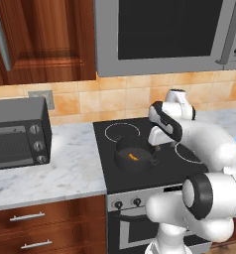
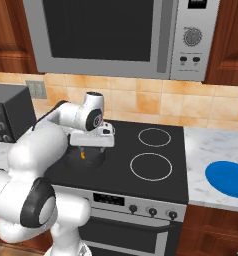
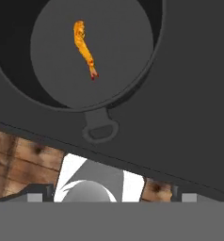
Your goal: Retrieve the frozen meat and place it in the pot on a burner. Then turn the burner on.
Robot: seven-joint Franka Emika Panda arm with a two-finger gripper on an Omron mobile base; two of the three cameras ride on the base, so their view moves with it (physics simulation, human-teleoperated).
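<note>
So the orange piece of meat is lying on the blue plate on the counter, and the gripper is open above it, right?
Not quite. The hand view shows the frozen meat lying inside the pot on the stove, not on the blue plate. The rest holds: the gripper is open above it.

No words or numbers can be read. Small marks are seen on the microwave [image 2: 126, 37] panel, but they are too blurry to be made out.

Frozen meat [image 1: 133, 157] in pot [image 1: 121, 159] — stovetop [image 1: 107, 173].
</note>
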